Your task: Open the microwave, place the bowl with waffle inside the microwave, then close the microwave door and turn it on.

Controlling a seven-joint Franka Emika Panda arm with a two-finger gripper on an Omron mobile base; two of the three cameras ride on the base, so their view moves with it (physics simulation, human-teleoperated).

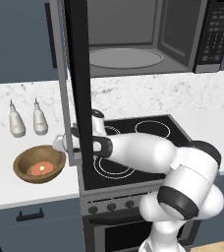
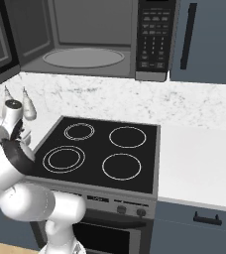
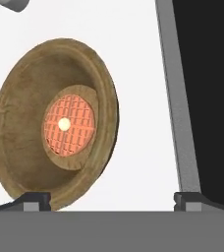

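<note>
The microwave (image 1: 148, 37) hangs open above the stovetop (image 1: 133, 147), its grey cavity showing one round glass turntable (image 1: 126, 58) lying flat, and one black keypad panel (image 1: 214, 34) standing at its right end. The microwave door (image 1: 79, 83) is swung out towards the near side, edge-on in the left base view, so its wide face looks left and its long edge runs from the cavity out over the left part of the stovetop.

One bowl with waffle (image 1: 39, 165) sits upright on the white counter (image 1: 15, 189), left of the stovetop, just beside the open door. Its mouth faces up, with one reddish-pink waffle lying flat in the bottom and one pale dab at the middle. Being round, it has no long axis to speak of.

Two white bottles (image 1: 27, 120) stand upright side by side, farther back on the counter than the bowl, necks pointing up.

The end effector (image 1: 60, 142) reaches left past the door's lower edge and hangs over the bowl's right rim. In the hand view its two fingertips (image 3: 35, 201) stand wide apart with nothing between them, one over the bowl's rim, the other by the door's grey frame.

The stovetop shows four rings, with knobs along the oven front below.
</note>
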